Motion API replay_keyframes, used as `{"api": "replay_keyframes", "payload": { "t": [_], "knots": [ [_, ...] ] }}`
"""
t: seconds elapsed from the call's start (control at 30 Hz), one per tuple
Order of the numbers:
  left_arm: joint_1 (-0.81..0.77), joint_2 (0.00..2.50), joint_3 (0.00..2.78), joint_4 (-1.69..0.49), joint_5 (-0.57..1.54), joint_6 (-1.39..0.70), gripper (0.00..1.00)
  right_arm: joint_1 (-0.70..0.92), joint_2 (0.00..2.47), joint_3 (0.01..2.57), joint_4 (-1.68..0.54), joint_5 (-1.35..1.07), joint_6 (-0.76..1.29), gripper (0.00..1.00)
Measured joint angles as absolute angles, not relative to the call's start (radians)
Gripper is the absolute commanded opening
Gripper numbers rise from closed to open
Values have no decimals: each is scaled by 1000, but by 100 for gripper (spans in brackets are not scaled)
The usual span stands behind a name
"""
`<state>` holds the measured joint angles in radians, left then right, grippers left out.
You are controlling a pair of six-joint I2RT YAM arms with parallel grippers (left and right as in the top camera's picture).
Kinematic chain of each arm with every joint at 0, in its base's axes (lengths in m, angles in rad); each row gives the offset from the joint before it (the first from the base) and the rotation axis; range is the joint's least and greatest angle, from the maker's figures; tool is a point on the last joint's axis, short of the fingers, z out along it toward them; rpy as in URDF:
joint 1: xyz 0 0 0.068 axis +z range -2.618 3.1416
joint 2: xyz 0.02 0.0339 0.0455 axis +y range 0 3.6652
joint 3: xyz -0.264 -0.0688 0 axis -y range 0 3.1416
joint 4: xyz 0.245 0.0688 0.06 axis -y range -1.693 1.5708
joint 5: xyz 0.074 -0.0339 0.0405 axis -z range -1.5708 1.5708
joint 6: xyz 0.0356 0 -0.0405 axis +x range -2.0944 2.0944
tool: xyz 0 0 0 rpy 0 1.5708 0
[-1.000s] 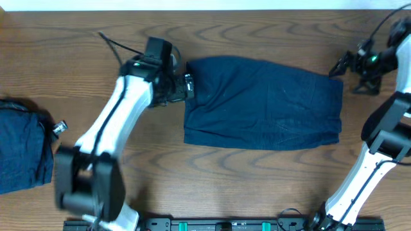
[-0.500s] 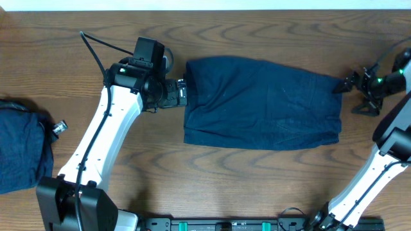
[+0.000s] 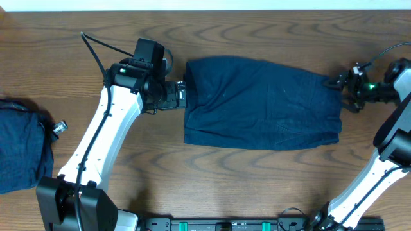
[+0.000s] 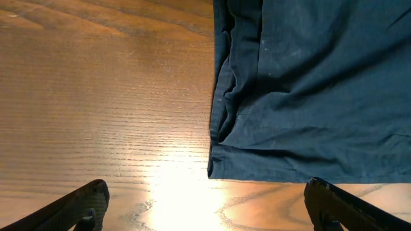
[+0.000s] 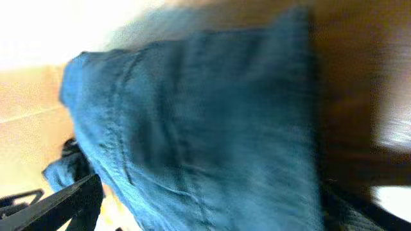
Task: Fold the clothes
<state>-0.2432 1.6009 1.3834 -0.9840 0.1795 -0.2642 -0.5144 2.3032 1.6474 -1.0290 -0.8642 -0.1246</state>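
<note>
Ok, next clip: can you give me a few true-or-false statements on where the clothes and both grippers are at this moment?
1. The blue garment lies spread flat on the table. True.
2. The left gripper is shut on the garment's edge. False: its fingers stand wide apart, with the cloth edge just ahead of them.
3. A second dark garment lies at the left edge of the overhead view. True.
4. The right gripper is at the same end of the blue garment as the left gripper. False: it is at the opposite end, by the far corner.
</note>
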Motion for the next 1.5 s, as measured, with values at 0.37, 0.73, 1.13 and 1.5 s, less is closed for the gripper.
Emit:
{"api": "replay_keyframes", "payload": {
  "t": [0.37, 0.73, 1.13, 1.5],
  "knots": [
    [-243, 1601, 1383, -984, 179, -264, 98, -514, 2281, 1444, -776, -1002, -145, 35],
    [-243, 1601, 1383, -984, 179, -264, 98, -505, 2302, 1399, -780, -1018, -79, 1],
    [-245, 1601, 1383, -979, 180, -264, 98, -499, 2288, 1792, -1207, -720, -62, 1],
    [-245, 1601, 1383, -977, 180, -264, 98, -408, 2228, 2244, -1567, -590, -57, 1]
  ]
}}
